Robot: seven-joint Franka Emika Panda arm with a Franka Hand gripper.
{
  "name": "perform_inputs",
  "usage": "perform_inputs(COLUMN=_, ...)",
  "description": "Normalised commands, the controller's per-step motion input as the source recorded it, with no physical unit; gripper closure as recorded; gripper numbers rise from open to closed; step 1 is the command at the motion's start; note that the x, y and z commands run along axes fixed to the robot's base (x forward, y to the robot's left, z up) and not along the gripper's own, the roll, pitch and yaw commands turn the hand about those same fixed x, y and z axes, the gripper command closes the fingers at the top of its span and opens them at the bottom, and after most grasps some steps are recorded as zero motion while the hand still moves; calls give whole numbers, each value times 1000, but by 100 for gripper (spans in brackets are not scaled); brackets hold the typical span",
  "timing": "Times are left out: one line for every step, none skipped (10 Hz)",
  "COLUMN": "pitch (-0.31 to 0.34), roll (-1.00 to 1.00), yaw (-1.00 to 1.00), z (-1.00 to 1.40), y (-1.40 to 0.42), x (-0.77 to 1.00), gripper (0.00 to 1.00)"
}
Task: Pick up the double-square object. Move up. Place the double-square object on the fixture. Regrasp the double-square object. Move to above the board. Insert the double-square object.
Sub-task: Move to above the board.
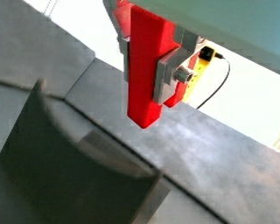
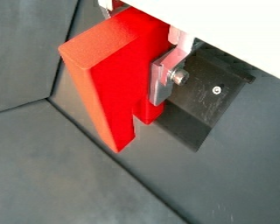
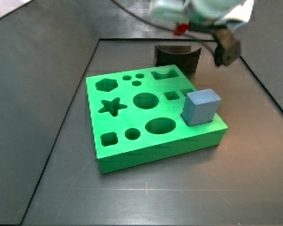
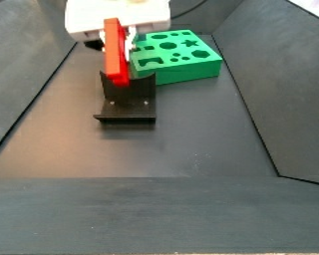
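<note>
Open dark floor lay in front of the fixture [image 4: 127,103]. Pincer [image 4: 112,45] hung just above it, clamped on the double-square object [image 4: 115,50], held tilted, lower end near the fixture's top. Behind, the board [image 4: 177,55] carried a grey-blue cube [image 3: 202,106] at one corner; its cut-outs sat empty.

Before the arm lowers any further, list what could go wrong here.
The claw grips the narrow bright red plastic block only near its upper part, above the dark notched fixture; touching the fixture off-centre could lever the block askew. The grey-blue cube sits on the green slab with cut-out holes and may obstruct a later insertion.
</note>
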Motion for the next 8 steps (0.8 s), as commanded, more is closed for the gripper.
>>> perform_inputs(pitch=269, roll=-28, yaw=212, z=1000, y=20, x=107, gripper=100)
perform_inputs(pitch=238, roll=-27, yaw=235, z=1000, y=19, x=105, gripper=100)
perform_inputs(pitch=156, roll=-25, yaw=264, z=1000, y=16, x=103, gripper=100)
perform_inputs(pitch=100, roll=-20, yaw=269, z=1000, y=13, x=99, gripper=100)
perform_inputs(pitch=49, roll=-15, yaw=255, z=1000, y=10, x=96, gripper=100)
perform_inputs(pitch=-7, roll=-20, yaw=220, z=1000, y=8, x=90, gripper=100)
perform_inputs(pitch=-37, roll=-22, yaw=185, z=1000, y=8, x=86, gripper=100)
perform_inputs(pitch=-63, roll=-19, yaw=143, z=1000, y=5, x=78, gripper=100)
